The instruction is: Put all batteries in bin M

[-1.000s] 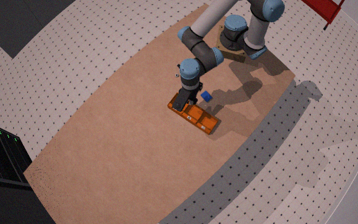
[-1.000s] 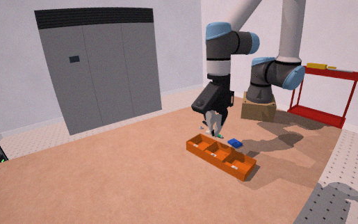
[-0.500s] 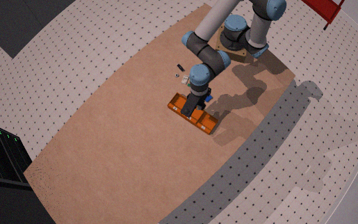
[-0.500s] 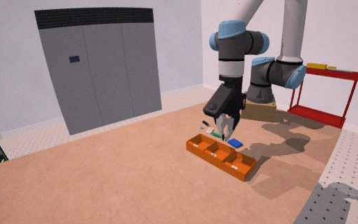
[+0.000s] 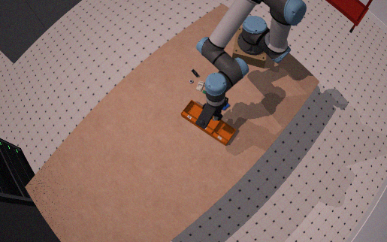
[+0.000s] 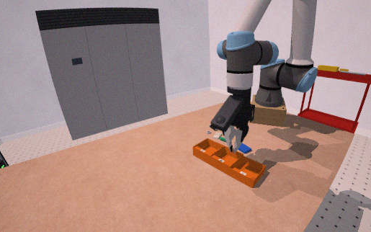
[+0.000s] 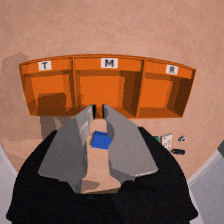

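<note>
The orange bin block (image 5: 195, 120) (image 6: 209, 158) stands upright, with three compartments marked T, M and R. The bin marked M (image 7: 100, 90) is the middle one; no object shows in its visible part. My gripper (image 6: 233, 150) (image 7: 99, 105) is shut, its tips a narrow gap apart with nothing seen between them, above the near edge of bin M. A green piece (image 5: 204, 92) (image 6: 222, 139) (image 7: 157, 139), possibly a battery, lies on the robot's side of the bins and is partly hidden. A small black piece (image 5: 195, 73) (image 7: 178, 151) lies farther out; I cannot tell what it is.
A blue block (image 5: 226, 107) (image 6: 245, 148) (image 7: 101, 140) lies on the robot's side of the bins. A white piece with dots (image 5: 200, 86) (image 6: 217, 135) (image 7: 166, 140) and a small metal ring (image 5: 191, 81) (image 6: 209, 132) (image 7: 181, 139) lie near the green piece.
</note>
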